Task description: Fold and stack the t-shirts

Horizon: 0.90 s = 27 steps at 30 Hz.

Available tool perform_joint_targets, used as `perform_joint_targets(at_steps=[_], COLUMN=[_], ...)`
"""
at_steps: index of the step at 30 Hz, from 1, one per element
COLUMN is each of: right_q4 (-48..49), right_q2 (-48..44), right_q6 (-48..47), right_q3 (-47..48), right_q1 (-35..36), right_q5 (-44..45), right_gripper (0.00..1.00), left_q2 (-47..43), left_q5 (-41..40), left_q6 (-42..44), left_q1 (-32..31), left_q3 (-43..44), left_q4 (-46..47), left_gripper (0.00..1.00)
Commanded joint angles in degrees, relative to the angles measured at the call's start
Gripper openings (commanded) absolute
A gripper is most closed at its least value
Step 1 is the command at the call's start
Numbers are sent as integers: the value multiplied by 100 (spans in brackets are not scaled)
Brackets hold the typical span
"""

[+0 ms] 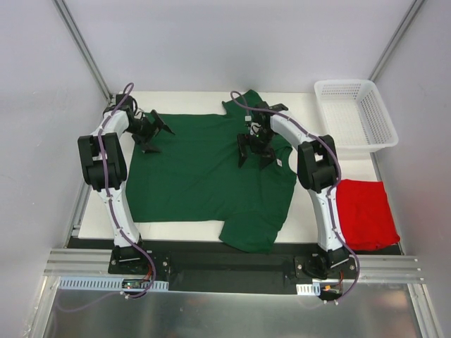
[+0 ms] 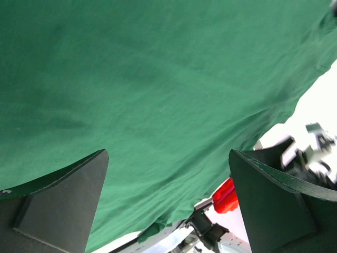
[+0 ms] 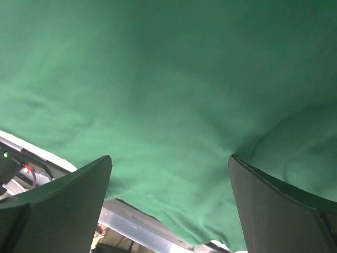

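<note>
Green t-shirt point(image 1: 201, 172) lies spread flat across the middle of the desk point(image 1: 183, 100). One sleeve points to the far edge, and the other sleeve drapes over the near edge.

Left gripper point(image 1: 158, 135) is at the shirt's far-left corner, low over the fabric. Jaws are wide apart with nothing between them. In the left wrist view both fingers point(image 2: 58, 205) frame mostly green cloth, and I can't tell if the tips touch it.

Right gripper point(image 1: 255, 158) is over the right part of the shirt, between the two sleeves, pointing down. Jaws are spread and not clamping anything. The right wrist view shows fingers point(image 3: 279, 205) either side of lightly wrinkled green fabric. Contact is unclear there too.

Red t-shirt point(image 1: 364, 213) lies folded at the near-right corner, to the right of the right arm and apart from the green one.

White plastic basket point(image 1: 356, 113) sits at the far-right corner.
</note>
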Motion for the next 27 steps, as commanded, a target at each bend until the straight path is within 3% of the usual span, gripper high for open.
perform_joint_targets(at_steps=[1, 7, 10, 16, 19, 27], right_q4=[-409, -584, -628, -93, -48, 57], right_q2=[343, 458, 64, -526, -220, 581], right_q6=[151, 143, 134, 556, 573, 705], right_q3=[413, 422, 413, 772, 1106, 1362], right_q1=[-155, -322, -401, -778, -902, -1139], right_q5=[-151, -518, -669, -47, 525, 991], right_gripper=[96, 96, 96, 96, 96, 96], left_q2=[252, 780, 938, 1000, 982, 754], left_q5=[246, 377, 430, 439, 465, 492], left_q6=[183, 149, 78, 25, 8, 34], left_q1=[-65, -56, -65, -56, -65, -65], left_q3=[298, 772, 966, 1036, 984, 659], left_q4=[76, 164, 164, 226, 252, 261], left_gripper=[99, 99, 99, 99, 99, 99])
